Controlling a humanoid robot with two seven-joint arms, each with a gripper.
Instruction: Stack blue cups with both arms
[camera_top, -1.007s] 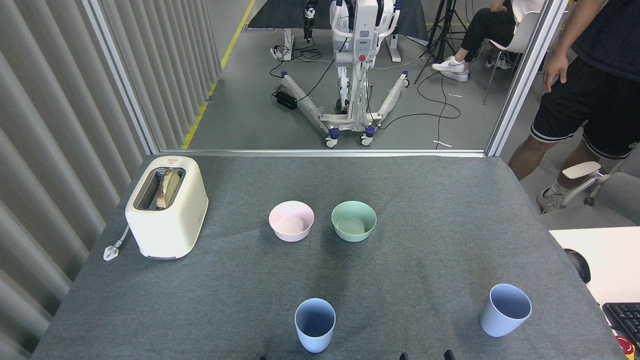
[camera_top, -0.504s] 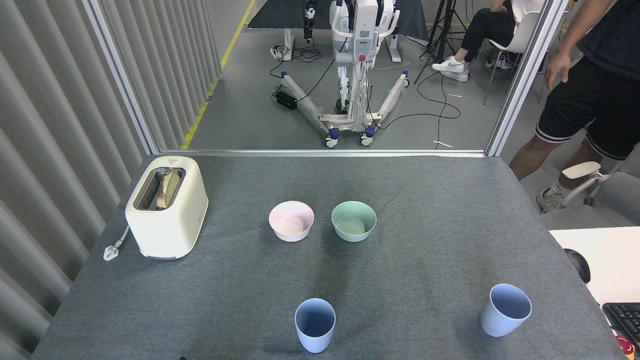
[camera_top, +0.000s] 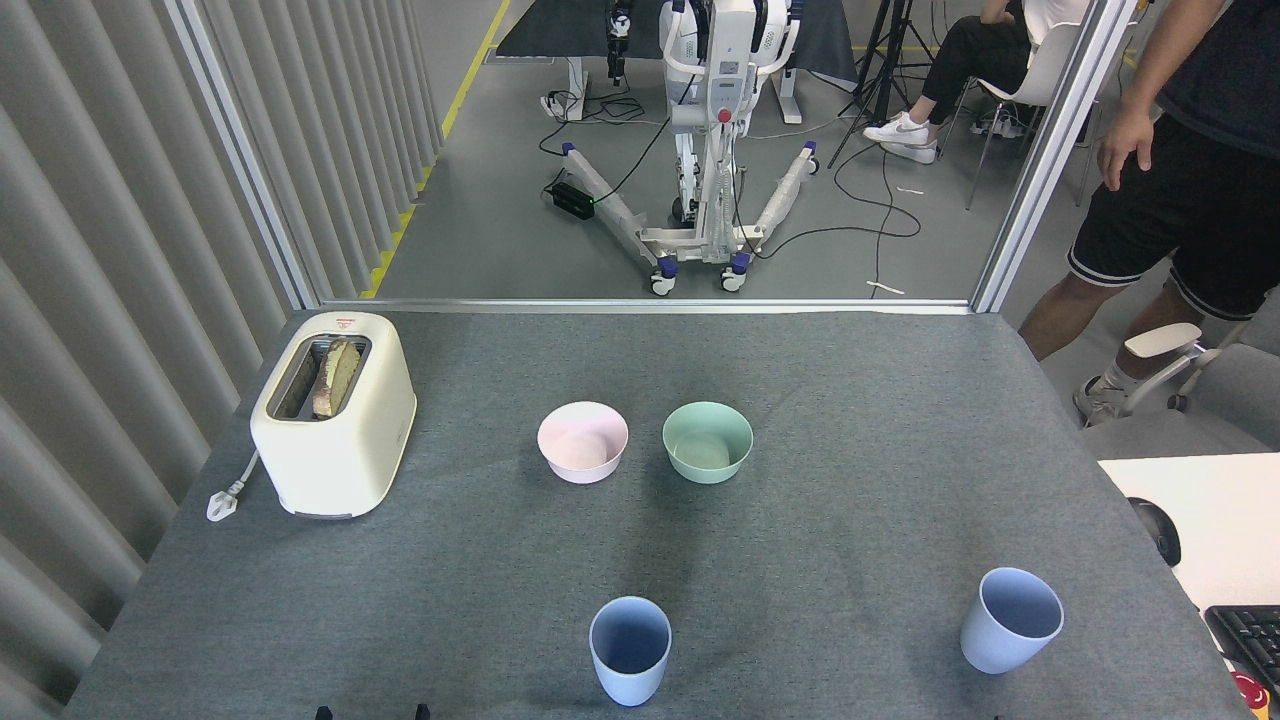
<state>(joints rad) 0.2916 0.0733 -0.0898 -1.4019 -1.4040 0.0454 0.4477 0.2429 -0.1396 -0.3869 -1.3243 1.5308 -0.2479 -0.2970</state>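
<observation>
We observe two pale blue matte plastic tumblers standing upright and well apart on the grey fabric-covered surface (camera_top: 850, 400). The first pale blue tumbler (camera_top: 629, 650) stands at the lower centre of the frame; the second pale blue tumbler (camera_top: 1010, 619) stands at the lower right, near the surface's right edge. Both appear empty.

At the very bottom edge of the frame, left of the first tumbler, two small dark tips (camera_top: 370, 712) just enter view. We cannot tell what part of an arm they are, nor whether either pincer is spread or pressed together. Nothing touches or holds either tumbler.

In the middle of the frame, a round pink plastic bowl (camera_top: 583, 442) and a round mint green plastic bowl (camera_top: 707, 441) sit just beside each other, both appearing empty. At the left of the frame stands a cream-coloured two-slot toaster (camera_top: 333, 427) with a slice of bread (camera_top: 337, 376) in one slot; its white plug (camera_top: 222, 501) lies on the surface beside it.

Beyond the far edge, at the upper right of the frame, a person in black shorts (camera_top: 1170, 190) stands on the floor.
</observation>
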